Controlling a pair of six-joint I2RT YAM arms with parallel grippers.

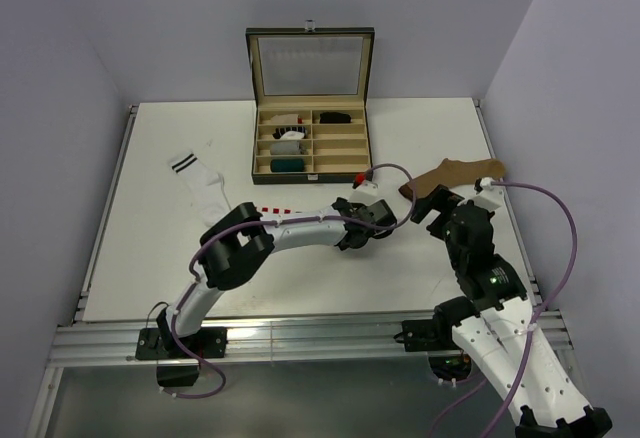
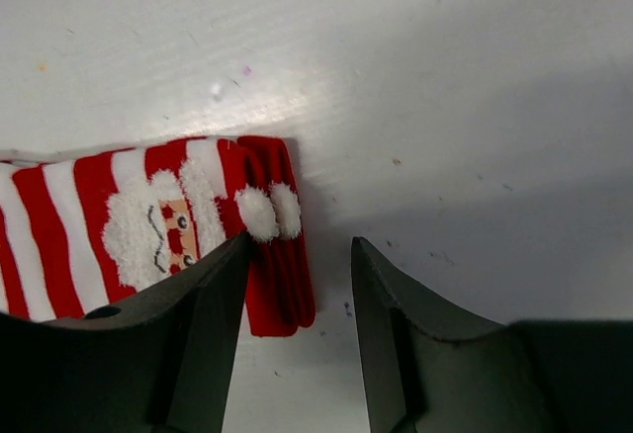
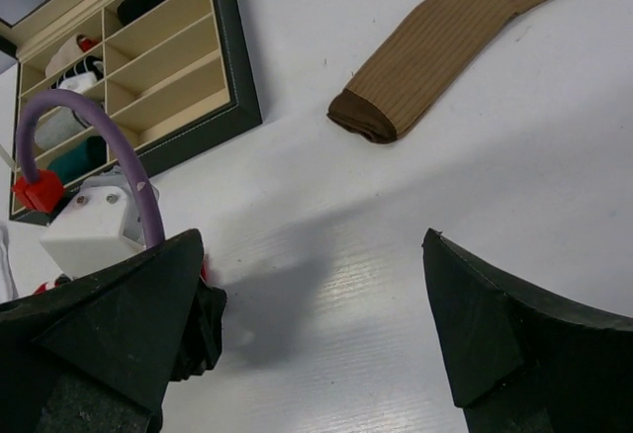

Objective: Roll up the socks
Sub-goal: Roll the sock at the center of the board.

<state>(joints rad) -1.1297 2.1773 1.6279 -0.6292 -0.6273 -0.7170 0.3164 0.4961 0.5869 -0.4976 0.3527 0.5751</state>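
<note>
A red-and-white striped sock with a Santa face (image 2: 148,220) lies flat, mostly hidden under my left arm in the top view (image 1: 272,208). My left gripper (image 2: 300,245) (image 1: 362,228) hangs over its red cuff end (image 2: 280,275), jaws apart. The cuff lies between the fingers, against the left one, and the right finger stands off it. A tan-brown sock (image 1: 455,173) (image 3: 445,38) lies flat at the right. A white sock with two dark cuff stripes (image 1: 195,173) lies at the left. My right gripper (image 3: 312,245) (image 1: 432,208) is wide open over bare table, short of the tan sock.
An open compartment box (image 1: 310,143) (image 3: 237,67) with its lid up stands at the back, holding small rolled bundles. My left wrist's white block and purple cable (image 3: 94,230) sit close to the right gripper's left finger. The two wrists are near each other mid-table.
</note>
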